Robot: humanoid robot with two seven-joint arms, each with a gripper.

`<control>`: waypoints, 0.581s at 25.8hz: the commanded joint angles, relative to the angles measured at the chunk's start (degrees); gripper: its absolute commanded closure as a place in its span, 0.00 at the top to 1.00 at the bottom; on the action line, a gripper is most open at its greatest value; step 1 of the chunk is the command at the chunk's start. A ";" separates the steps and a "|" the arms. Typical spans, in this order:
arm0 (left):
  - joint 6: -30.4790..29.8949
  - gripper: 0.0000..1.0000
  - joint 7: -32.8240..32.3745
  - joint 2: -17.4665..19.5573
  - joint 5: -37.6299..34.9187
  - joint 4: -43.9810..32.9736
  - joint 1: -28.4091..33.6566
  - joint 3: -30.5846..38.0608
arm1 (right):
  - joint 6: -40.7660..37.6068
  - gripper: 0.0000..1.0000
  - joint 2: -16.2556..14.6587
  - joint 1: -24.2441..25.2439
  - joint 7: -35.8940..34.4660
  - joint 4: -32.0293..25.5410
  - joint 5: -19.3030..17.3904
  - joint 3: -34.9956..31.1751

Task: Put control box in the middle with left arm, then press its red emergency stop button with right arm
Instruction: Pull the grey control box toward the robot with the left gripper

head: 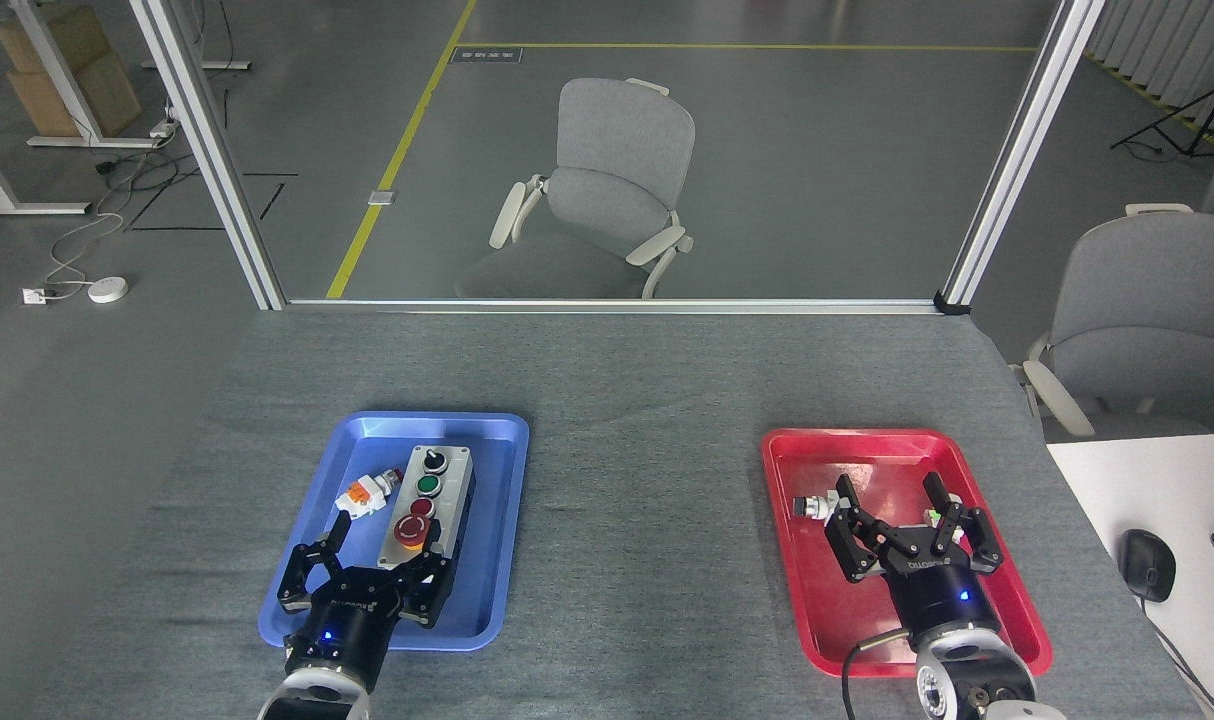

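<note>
control box (425, 502) near end hidden behind left claw (379, 566), both arms cut off

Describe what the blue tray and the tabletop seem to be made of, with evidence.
Shallow blue rectangular tray: probably moulded plastic, since its rim is rounded and its inner surface is glossy with soft highlights. Grey tabletop: seems a felt-like fabric, matte, with a faint fibrous streaked texture.
</note>
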 commanded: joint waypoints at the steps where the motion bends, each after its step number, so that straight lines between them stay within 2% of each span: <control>1: 0.23 0.99 0.20 -0.01 0.27 3.70 -1.35 -1.46 | 0.00 0.99 -0.21 0.00 0.01 0.00 0.00 0.00; 6: 0.40 0.99 3.54 -0.36 0.10 12.23 -3.90 -1.63 | 0.00 0.99 -0.21 0.09 0.01 0.00 0.00 -0.09; 15: 0.49 0.99 5.03 -0.45 0.10 18.73 -7.15 -2.86 | -0.27 0.99 -0.21 0.00 0.01 0.00 0.00 -0.09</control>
